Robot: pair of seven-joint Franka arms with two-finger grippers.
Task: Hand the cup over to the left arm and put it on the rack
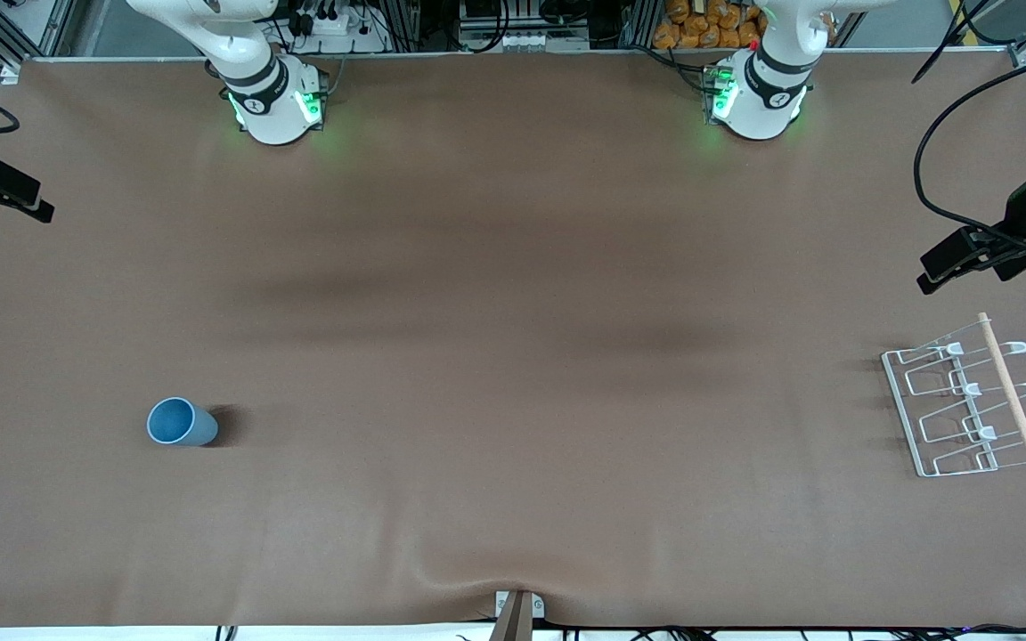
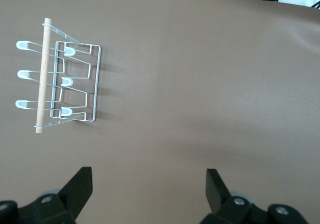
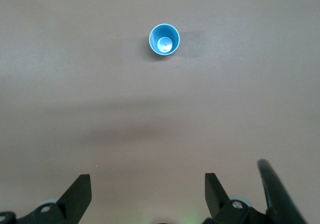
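The slate-blue cup (image 1: 182, 422) stands upright on the brown table, mouth up, toward the right arm's end. It also shows in the right wrist view (image 3: 164, 39), seen from above. The white wire rack (image 1: 967, 401) with its wooden dowel lies toward the left arm's end and shows in the left wrist view (image 2: 65, 76). My left gripper (image 1: 924, 271) hangs high over the table beside the rack, open and empty (image 2: 147, 176). My right gripper (image 1: 43, 203) hangs high over the right arm's end of the table, open and empty (image 3: 147, 181), well away from the cup.
The brown table cover (image 1: 513, 356) has a small raised fold at its front edge, above a bracket (image 1: 517, 610). Both arm bases (image 1: 277, 102) (image 1: 758, 98) stand along the back edge. A black cable (image 1: 949, 133) loops above the left arm's end.
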